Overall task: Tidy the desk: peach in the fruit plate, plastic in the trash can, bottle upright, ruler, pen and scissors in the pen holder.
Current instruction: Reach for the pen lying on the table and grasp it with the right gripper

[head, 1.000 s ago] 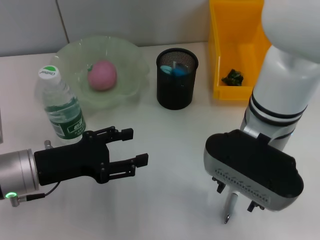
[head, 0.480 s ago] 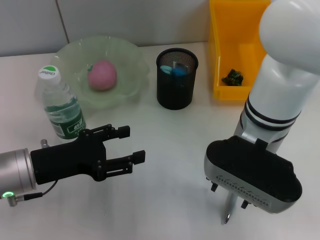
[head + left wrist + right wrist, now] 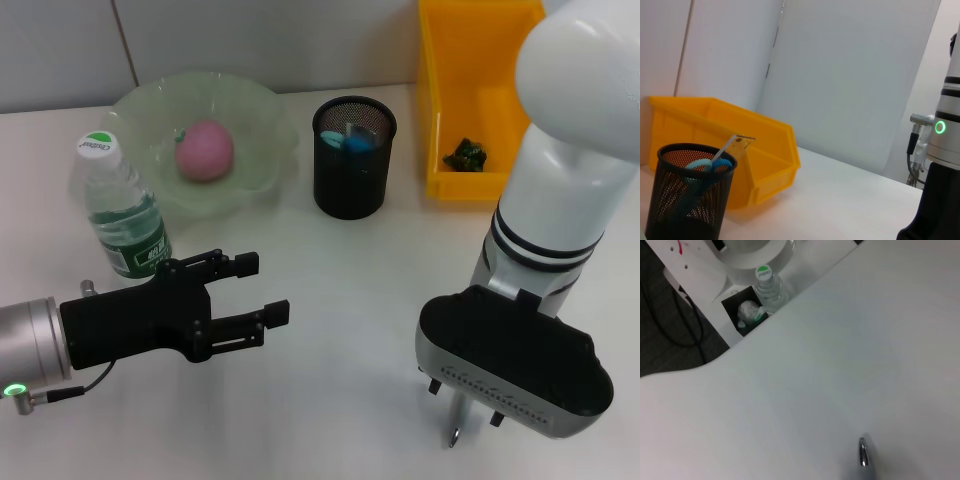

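Pen point(image 3: 458, 415) lies on the near right of the desk point(image 3: 340, 300), its tip poking out toward the near edge from under the right gripper point(image 3: 462, 400); the right wrist view shows only its silver tip point(image 3: 863, 455) against bare white surface. Right gripper sits directly over the pen, body tilted forward and down, short fingers on either side of the barrel; whether they are apart or pressing the pen I cannot tell, the housing hides the contact. Risks, as I judge them: a thin round barrel lying flat can roll or skid away if the fingers meet it off-centre; pinched near one end it may swing in the grip and then miss or catch the rim of the pen holder point(image 3: 354, 155), which stands well away at the far centre and already holds scissors point(image 3: 710, 165) and ruler point(image 3: 735, 145). Pressing too low would jam the fingertips on the desk. Left gripper point(image 3: 270, 290) hovers at near left, fingers spread wide and holding nothing, just beside the upright bottle point(image 3: 120, 215); a careless sweep could topple it. Peach point(image 3: 205, 150) in plate point(image 3: 255, 175), plastic point(image 3: 465, 155) in yellow bin point(image 3: 440, 120) at far right.
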Robot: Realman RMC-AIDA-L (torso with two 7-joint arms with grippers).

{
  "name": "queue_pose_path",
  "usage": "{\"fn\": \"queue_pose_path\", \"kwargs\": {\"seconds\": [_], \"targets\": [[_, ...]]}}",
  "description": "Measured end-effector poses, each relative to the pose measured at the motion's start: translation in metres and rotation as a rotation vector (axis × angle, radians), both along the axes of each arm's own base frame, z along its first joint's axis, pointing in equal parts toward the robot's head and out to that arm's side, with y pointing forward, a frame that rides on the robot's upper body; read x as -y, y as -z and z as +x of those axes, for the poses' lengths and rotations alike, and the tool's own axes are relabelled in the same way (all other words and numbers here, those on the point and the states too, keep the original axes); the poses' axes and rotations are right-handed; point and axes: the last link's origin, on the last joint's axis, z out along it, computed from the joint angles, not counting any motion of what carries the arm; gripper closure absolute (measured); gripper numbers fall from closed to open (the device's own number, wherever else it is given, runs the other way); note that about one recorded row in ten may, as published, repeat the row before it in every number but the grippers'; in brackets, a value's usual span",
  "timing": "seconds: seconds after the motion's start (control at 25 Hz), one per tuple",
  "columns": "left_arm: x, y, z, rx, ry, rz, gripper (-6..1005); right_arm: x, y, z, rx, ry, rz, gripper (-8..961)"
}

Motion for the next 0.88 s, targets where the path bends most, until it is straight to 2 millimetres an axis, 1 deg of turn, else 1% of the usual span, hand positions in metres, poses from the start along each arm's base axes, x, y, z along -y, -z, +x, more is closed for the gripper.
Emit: {"fn": "queue_pose_path", "kwargs": {"seconds": [0.6,0.88], "targets": [[-0.0013,-0.0007,0.0017,0.011,-0.002,0.008,229,-0.0017,0.0033,0.0041,0.005,-0.003,0.004,467],[-0.0022,-0.0008,0.002,0.01,-0.002,0.01,229,-0.0014,0.0049,0.0045,0.009,-0.012,0.003,470]]}}
